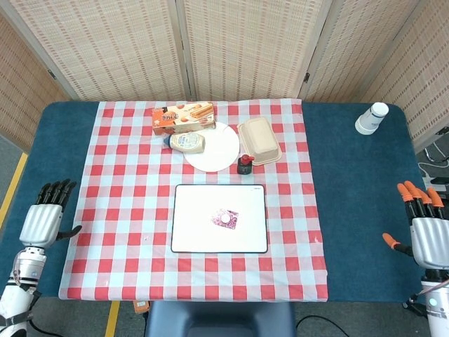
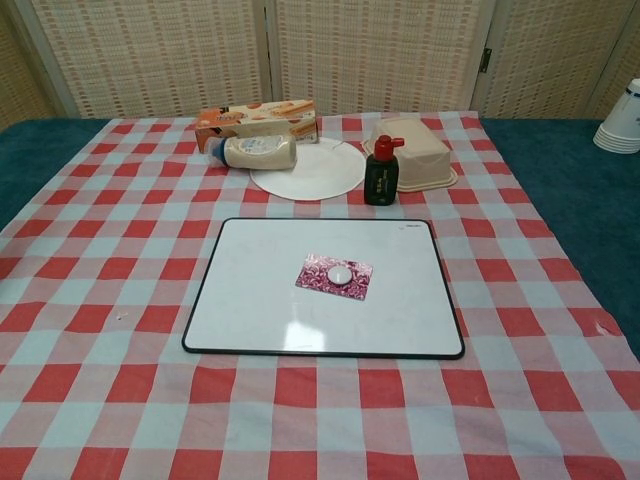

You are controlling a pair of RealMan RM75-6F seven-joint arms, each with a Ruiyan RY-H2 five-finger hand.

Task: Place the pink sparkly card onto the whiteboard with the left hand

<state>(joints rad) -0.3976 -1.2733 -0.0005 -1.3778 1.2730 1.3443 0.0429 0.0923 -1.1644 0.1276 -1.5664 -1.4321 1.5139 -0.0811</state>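
Over at the far left of the head view we see the left hand (image 1: 42,223), out past the edge of the checked cloth (image 1: 119,175) above the blue table top (image 1: 351,210), holding nothing, its dark fingers stretched out and apart. The chest view does not show it at all.

Moving right, we find a biscuit box (image 2: 258,118) at the back of the cloth, with a bottle (image 2: 254,152) lying on its side just in front of it, its base resting against the rim of a white plate (image 2: 320,172). Beside the plate stands a small dark bottle with a red cap (image 2: 380,172), and next to that a beige lidded container (image 2: 415,160).

In the middle lies the whiteboard (image 2: 260,290), flat on the cloth. The pink card (image 2: 333,274) rests on it, a little right of centre and slightly turned, with a round white disc (image 2: 342,272) on top; we think it may be a magnet, though the view is too coarse to be sure.

Further right, a stack of white cups (image 1: 371,118) sits upside down on the blue surface. At the far right edge the right hand (image 1: 426,235) is empty too, its orange-tipped fingers spread.
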